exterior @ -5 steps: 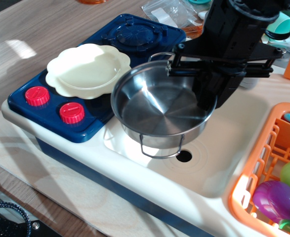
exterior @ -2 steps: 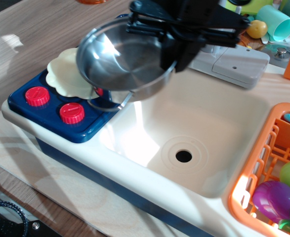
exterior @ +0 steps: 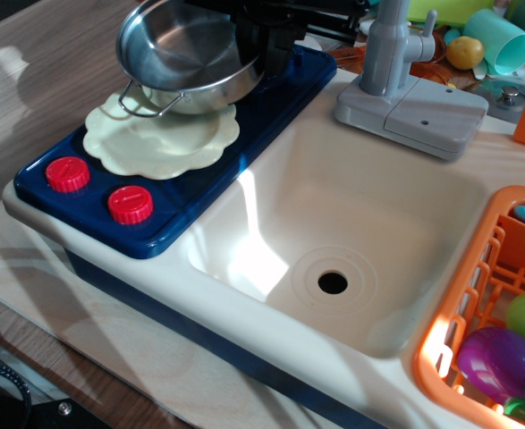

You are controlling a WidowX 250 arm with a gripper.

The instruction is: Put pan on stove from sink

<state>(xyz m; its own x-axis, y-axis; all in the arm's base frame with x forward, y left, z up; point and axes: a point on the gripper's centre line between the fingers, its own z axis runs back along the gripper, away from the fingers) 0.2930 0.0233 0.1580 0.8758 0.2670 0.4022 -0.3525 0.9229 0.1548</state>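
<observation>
Wooden surface (exterior: 56, 54) behind stove (exterior: 271, 103); hand (exterior: 266, 36) gripped pan (exterior: 186, 49) above stove. Best lowered level, clear of plate (exterior: 159, 138).

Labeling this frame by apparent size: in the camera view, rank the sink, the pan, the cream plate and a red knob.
1. sink
2. cream plate and pan: look alike; the pan is lifted nearer the camera, so unranked
3. red knob

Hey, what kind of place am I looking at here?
Likely a toy play kitchen set on a wooden tabletop: a blue plastic stove with red knobs, a cream sink with grey faucet, and an orange dish rack.
</observation>
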